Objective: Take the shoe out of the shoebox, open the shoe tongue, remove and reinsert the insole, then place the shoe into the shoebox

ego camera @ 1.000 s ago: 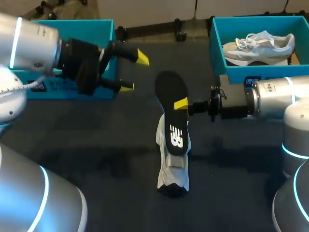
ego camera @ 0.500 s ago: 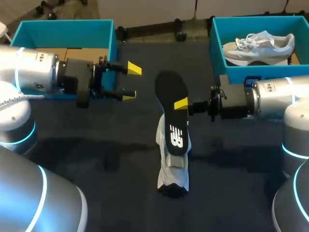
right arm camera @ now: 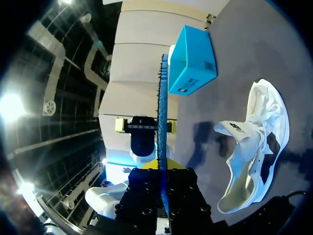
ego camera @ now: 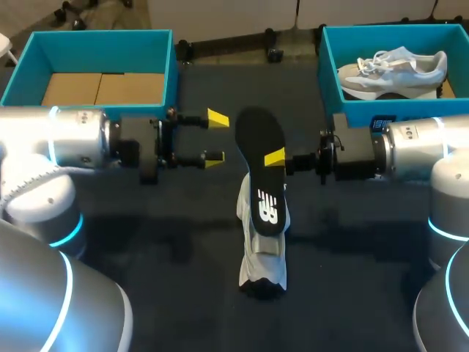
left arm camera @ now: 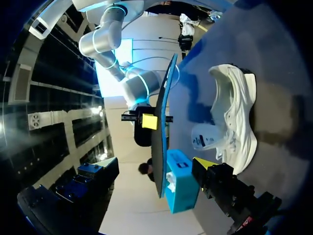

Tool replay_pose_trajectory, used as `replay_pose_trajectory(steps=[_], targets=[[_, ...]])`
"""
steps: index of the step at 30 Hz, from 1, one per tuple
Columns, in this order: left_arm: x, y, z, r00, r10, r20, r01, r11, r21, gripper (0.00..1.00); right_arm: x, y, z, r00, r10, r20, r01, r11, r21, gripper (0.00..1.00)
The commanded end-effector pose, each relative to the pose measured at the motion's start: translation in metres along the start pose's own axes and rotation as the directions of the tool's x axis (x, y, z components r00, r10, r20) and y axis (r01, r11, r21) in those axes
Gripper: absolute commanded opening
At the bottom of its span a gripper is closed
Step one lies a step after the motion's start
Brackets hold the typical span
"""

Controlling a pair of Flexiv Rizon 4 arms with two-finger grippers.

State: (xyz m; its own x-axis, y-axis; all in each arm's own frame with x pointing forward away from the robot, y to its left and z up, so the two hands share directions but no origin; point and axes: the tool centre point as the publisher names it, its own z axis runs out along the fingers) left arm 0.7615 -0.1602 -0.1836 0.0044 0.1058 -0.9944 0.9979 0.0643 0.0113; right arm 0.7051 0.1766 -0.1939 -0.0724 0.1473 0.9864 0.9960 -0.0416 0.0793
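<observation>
At the middle of the worktop [ego camera: 146,235], the right gripper [ego camera: 272,158] is closed on the black insole [ego camera: 258,132], pinching it from both faces and holding it flat, clear of the surface. Facing it from the insole's other side, the left gripper [ego camera: 216,137] has its fingers spread wide with nothing between them, near the insole but apart from it. The white shoe [ego camera: 262,268] lies on the worktop below the insole's lower end, its mouth gaping, outside both boxes. The left shoebox [ego camera: 170,66] shows its cardboard floor. The right shoebox [ego camera: 330,73] holds a second shoe [ego camera: 396,70].
</observation>
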Motion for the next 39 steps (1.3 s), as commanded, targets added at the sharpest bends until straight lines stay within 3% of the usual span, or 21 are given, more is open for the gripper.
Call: replay_pose_trajectory(steps=[1,16,18,21,25,39], targets=[[0.008,-0.002,0.015,0.999,-0.005,0.040,0.006,1.000,-0.008,1.00,-0.002,0.000,0.006,1.000,0.004,-0.014,-0.004,1.000,-0.005,0.00],[0.005,-0.005,0.037,0.998,-0.010,0.056,0.012,0.999,-0.037,1.00,-0.014,0.003,0.014,1.000,0.024,-0.017,-0.024,1.000,-0.007,0.00],[0.005,-0.005,0.038,0.998,-0.012,0.057,0.014,0.999,-0.040,0.91,-0.014,0.003,0.014,1.000,0.024,-0.017,-0.024,1.000,-0.007,0.00],[0.009,-0.005,0.042,0.998,-0.013,0.053,0.016,0.999,-0.047,0.65,-0.014,0.003,0.014,1.000,0.024,-0.017,-0.024,1.000,-0.007,0.00],[0.012,-0.004,0.043,0.998,-0.020,0.054,0.023,0.999,-0.048,0.49,-0.014,0.003,0.014,1.000,0.024,-0.017,-0.024,1.000,-0.007,0.00],[0.024,0.000,0.057,0.999,-0.017,0.046,0.019,0.999,-0.046,0.44,-0.014,0.003,0.014,1.000,0.024,-0.017,-0.024,1.000,-0.007,0.00]])
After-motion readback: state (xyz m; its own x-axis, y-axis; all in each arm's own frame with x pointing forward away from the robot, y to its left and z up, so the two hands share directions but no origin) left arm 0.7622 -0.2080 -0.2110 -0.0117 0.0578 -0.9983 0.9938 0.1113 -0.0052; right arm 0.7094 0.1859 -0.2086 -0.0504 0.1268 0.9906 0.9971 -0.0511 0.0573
